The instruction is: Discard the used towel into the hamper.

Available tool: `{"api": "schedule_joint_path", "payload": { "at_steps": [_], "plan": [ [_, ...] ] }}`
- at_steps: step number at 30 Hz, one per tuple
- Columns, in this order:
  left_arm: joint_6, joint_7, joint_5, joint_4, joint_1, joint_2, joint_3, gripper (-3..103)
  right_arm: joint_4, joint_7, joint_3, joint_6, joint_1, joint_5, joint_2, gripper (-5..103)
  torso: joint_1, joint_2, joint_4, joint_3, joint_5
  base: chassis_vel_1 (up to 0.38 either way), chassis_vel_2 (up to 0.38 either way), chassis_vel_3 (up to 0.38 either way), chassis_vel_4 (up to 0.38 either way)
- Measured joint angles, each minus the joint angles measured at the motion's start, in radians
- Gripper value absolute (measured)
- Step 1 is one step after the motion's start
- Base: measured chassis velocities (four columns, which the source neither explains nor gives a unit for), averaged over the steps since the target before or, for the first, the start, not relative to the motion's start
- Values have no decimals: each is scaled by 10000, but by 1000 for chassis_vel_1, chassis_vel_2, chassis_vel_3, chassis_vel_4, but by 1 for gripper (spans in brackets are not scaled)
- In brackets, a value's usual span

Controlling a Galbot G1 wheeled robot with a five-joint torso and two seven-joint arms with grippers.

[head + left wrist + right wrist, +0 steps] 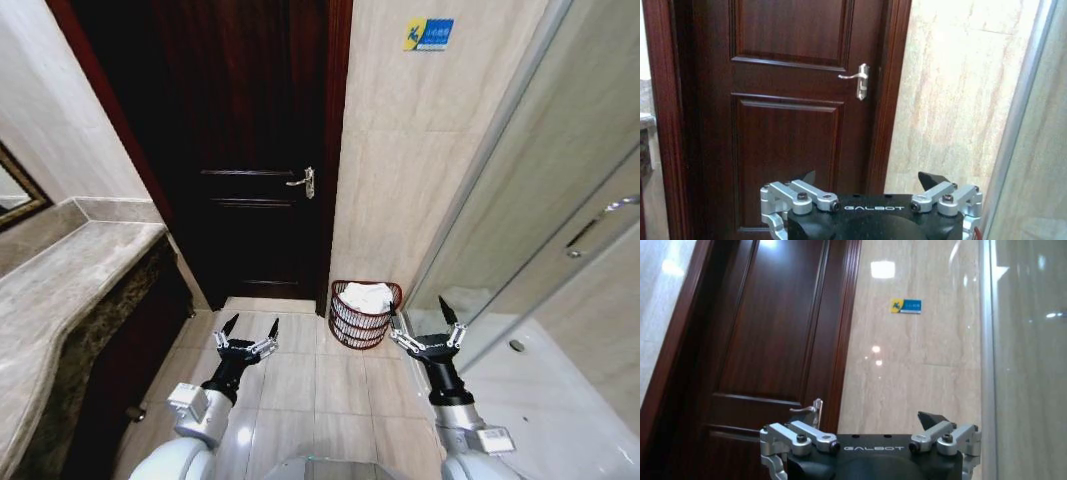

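Both grippers, left [249, 327] and right [424, 316], are held spread and empty above the floor, likely since the white towel [367, 296] is already seen lying in the hamper [360, 329], set against the far wall right of the door [255, 150].

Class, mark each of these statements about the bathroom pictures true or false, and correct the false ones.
1. A white towel lies inside the hamper. True.
2. The left gripper is clamped on the towel. False: it is open and empty, held above the floor tiles, left of the hamper.
3. The hamper stands on the floor against the tiled wall, right of the dark wooden door. True.
4. The right gripper is shut. False: its fingers are spread open and hold nothing.
5. The door's lever handle is on the edge away from the hamper. False: it is on the edge nearest the hamper.
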Motion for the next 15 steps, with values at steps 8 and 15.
{"api": "schedule_joint_path", "payload": {
  "at_steps": [8, 15],
  "plan": [
    [0, 0, 0, 0, 0, 1, 0, 100, 0, 0, 0, 0, 0, 0, 0, 100, 1, -1, 0, 0, -4, 143, -148, -150, 162],
    [0, 0, 0, 0, 0, 1, 0, 100, 0, 0, 0, 0, 0, 0, 0, 100, 2, -1, -1, 1, -3, 134, -148, -153, 129]
  ]
}}
